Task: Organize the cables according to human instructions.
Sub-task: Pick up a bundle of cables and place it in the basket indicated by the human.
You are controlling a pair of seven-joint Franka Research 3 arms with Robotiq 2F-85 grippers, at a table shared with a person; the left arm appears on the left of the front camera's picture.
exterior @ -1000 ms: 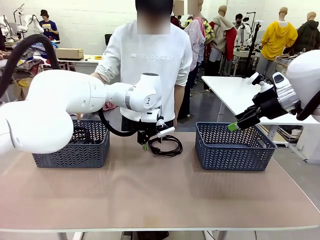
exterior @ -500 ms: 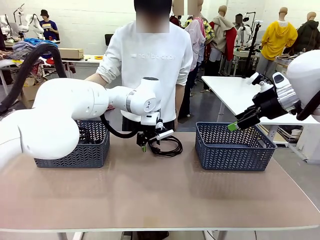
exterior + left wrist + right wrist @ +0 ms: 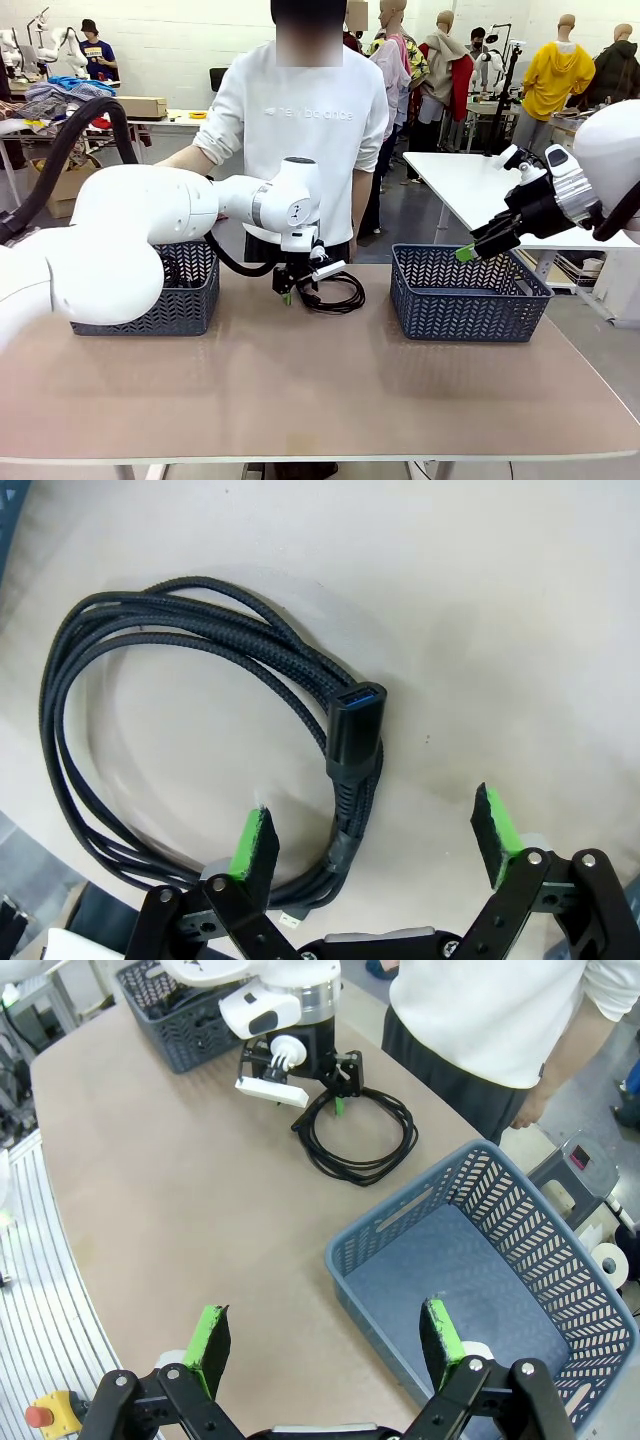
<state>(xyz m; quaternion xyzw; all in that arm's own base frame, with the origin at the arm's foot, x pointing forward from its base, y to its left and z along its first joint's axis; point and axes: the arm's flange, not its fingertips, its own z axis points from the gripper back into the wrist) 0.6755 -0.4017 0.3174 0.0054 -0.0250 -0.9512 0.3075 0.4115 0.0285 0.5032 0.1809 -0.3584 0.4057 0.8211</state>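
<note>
A coiled black cable (image 3: 336, 293) lies on the table's far side, in front of the human (image 3: 300, 120) in a white sweatshirt. My left gripper (image 3: 293, 292) is down at the coil's left edge. In the left wrist view the cable (image 3: 150, 680) has a blue-tipped plug (image 3: 356, 725), and its strand runs between the green pads (image 3: 254, 846) of my open left gripper (image 3: 375, 835). My right gripper (image 3: 468, 252) hangs open over the right basket (image 3: 465, 300). In the right wrist view my right gripper (image 3: 326, 1343) is open and holds nothing, with the cable (image 3: 360, 1135) farther off.
The dark left basket (image 3: 150, 305) has black cable (image 3: 163, 270) inside. The right basket's floor (image 3: 450, 1280) is bare. The person's hands stay back by the far edge. Bare tabletop (image 3: 320, 390) stretches across the near half.
My left gripper has settled slightly lower onto the coil and the arm's elbow has shifted right. The right arm and the cable have not moved.
</note>
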